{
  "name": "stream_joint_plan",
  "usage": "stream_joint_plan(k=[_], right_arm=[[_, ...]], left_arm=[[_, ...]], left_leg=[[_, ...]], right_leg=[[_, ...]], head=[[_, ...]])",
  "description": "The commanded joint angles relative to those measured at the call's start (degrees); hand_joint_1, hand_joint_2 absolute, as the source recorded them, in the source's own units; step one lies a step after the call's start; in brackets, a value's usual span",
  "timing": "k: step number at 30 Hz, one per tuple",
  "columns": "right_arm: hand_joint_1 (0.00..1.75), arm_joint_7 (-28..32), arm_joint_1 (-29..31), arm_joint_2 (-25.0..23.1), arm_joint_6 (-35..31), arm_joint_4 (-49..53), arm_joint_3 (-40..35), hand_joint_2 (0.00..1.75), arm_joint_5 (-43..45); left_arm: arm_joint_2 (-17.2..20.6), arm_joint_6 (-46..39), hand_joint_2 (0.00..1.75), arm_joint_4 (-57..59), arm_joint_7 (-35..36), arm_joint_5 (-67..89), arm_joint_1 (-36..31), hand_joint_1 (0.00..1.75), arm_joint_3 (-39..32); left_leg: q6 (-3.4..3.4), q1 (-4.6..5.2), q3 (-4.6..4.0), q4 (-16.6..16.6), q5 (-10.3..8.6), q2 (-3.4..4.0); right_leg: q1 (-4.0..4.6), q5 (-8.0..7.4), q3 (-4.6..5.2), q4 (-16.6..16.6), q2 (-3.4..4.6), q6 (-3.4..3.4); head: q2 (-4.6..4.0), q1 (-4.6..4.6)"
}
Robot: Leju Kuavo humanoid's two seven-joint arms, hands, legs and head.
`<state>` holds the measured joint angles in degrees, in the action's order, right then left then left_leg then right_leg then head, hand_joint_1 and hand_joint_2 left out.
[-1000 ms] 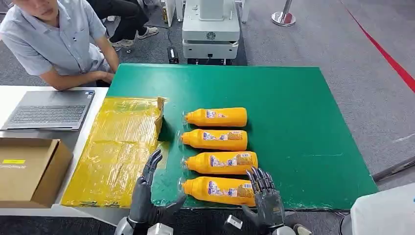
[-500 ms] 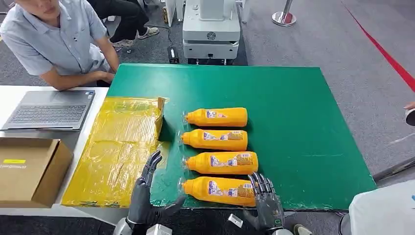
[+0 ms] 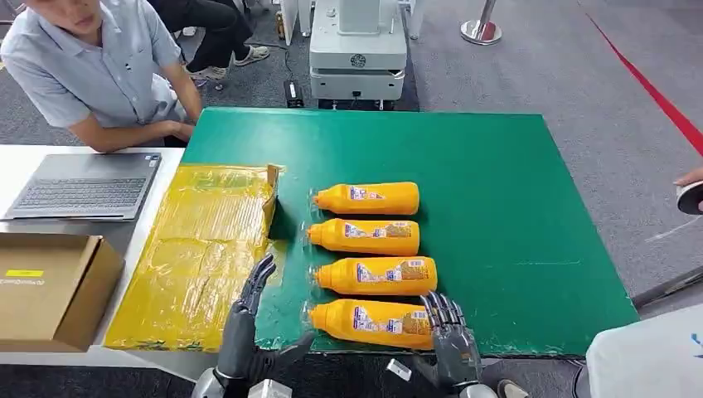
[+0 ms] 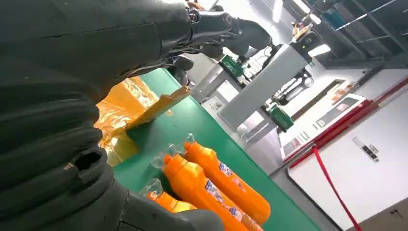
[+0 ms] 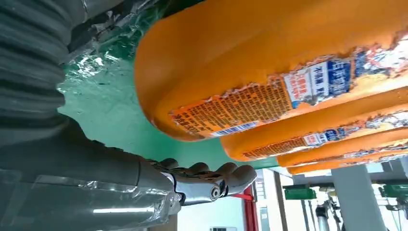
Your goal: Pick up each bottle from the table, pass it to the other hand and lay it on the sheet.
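- From my station I count four orange bottles lying on their sides in a column on the green bench (image 3: pixel 514 207), caps pointing toward the yellow sheet (image 3: pixel 199 249). None is on the sheet, so by my reckoning nothing is finished and all four transfers are left.
- The nearest bottle (image 3: pixel 373 322) lies at the bench's front edge, and I judge it the first target. The second bottle (image 3: pixel 377 275), third bottle (image 3: pixel 365 236) and farthest bottle (image 3: pixel 367 198) lie beyond it, close together.
- My right hand (image 3: pixel 452 340) is at the base end of the nearest bottle. Its fingers (image 3: pixel 439 308) are spread and reach up beside the bottle's end. The right wrist view shows that bottle's orange body (image 5: pixel 269 72) very close, with green bench visible between it and the fingers (image 5: pixel 211 178), so I read this hand as open with nothing held.
- My left hand (image 3: pixel 249 332) stands at the bench's front edge, just beside the sheet's near corner, its fingers (image 3: pixel 259 278) extended and apart and the thumb out toward the bottle's cap. It holds nothing.
- The sheet is bare of bottles, one flap (image 3: pixel 271 195) tilted up at its far corner.
- What I see ahead: grip the nearest bottle, pass it left, lay it down, then three more.
- A person (image 3: pixel 91 75) sits by a laptop (image 3: pixel 83 184); a cardboard box (image 3: pixel 50 286) stands near me.
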<state>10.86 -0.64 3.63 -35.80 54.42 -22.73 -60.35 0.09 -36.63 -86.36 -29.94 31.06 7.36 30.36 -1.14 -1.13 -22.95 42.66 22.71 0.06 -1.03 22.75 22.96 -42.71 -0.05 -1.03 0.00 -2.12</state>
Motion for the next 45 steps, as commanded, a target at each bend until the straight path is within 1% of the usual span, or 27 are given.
stream_joint_plan(k=[1,6,12,16,26,30,39,45], right_arm=[[0.00,0.4,2.5,-0.1,-2.9,0.7,-2.0,1.75,-0.4],[0.00,0.5,2.8,-0.4,-2.8,1.1,-2.5,1.75,-0.5],[0.00,0.5,4.1,-0.6,-1.1,0.5,-3.2,1.75,-0.5],[0.00,0.1,5.5,-0.4,1.2,-0.7,-3.4,1.75,-0.3],[0.00,0.2,6.4,-0.6,2.2,-1.5,-3.4,1.75,-0.3],[0.00,0.4,7.4,-1.4,4.8,-3.9,-3.3,1.75,0.9],[0.00,1.9,7.3,-1.9,5.4,-7.3,-3.2,1.75,2.8],[0.00,2.0,7.3,-1.8,6.0,-7.4,-3.3,1.75,3.5]], left_arm=[[-0.1,0.5,1.75,-0.7,0.5,0.3,-1.7,0.00,0.9],[0.0,0.5,1.75,-0.8,0.5,0.4,-1.6,0.00,0.8],[-0.1,0.7,1.75,-0.4,0.4,0.4,-1.9,0.00,0.8],[-0.3,0.8,1.75,0.1,0.1,-0.2,-2.1,0.00,0.8],[-0.5,0.9,1.75,0.6,-0.2,-0.5,-2.4,0.00,0.8],[-0.6,1.0,1.75,1.4,-0.7,-1.0,-2.8,0.00,0.9],[-0.5,1.6,1.75,2.0,-1.1,-1.7,-3.1,0.00,0.8],[-0.6,1.9,1.75,2.2,-1.2,-1.9,-3.1,0.00,0.8]], left_leg=[[0.00,0.00,0.00,0.0,0.00,0.00],[0.00,0.00,0.00,0.0,0.00,0.00],[0.00,0.00,0.00,0.0,0.00,0.00],[0.00,0.00,0.00,0.0,0.00,0.00],[0.00,0.00,0.00,0.0,0.00,0.00],[0.00,0.00,0.00,0.0,0.00,0.00],[0.00,0.00,0.00,0.0,0.00,0.00],[0.00,0.00,0.00,0.0,0.00,0.00]], right_leg=[[0.00,0.00,0.00,0.0,0.00,0.00],[0.00,0.00,0.00,0.0,0.00,0.00],[0.00,0.00,0.00,0.0,0.00,0.00],[0.00,0.00,0.00,0.0,0.00,0.00],[0.00,0.00,0.00,0.0,0.00,0.00],[0.00,0.00,0.00,0.0,0.00,0.00],[0.00,0.00,0.00,0.0,0.00,0.00],[0.00,0.00,0.00,0.0,0.00,0.00]], head=[[0.00,-0.04],[0.00,0.00],[0.00,-0.07],[0.00,-0.02],[0.00,-0.04],[0.00,-0.02],[0.00,-0.02],[0.00,-0.04]])
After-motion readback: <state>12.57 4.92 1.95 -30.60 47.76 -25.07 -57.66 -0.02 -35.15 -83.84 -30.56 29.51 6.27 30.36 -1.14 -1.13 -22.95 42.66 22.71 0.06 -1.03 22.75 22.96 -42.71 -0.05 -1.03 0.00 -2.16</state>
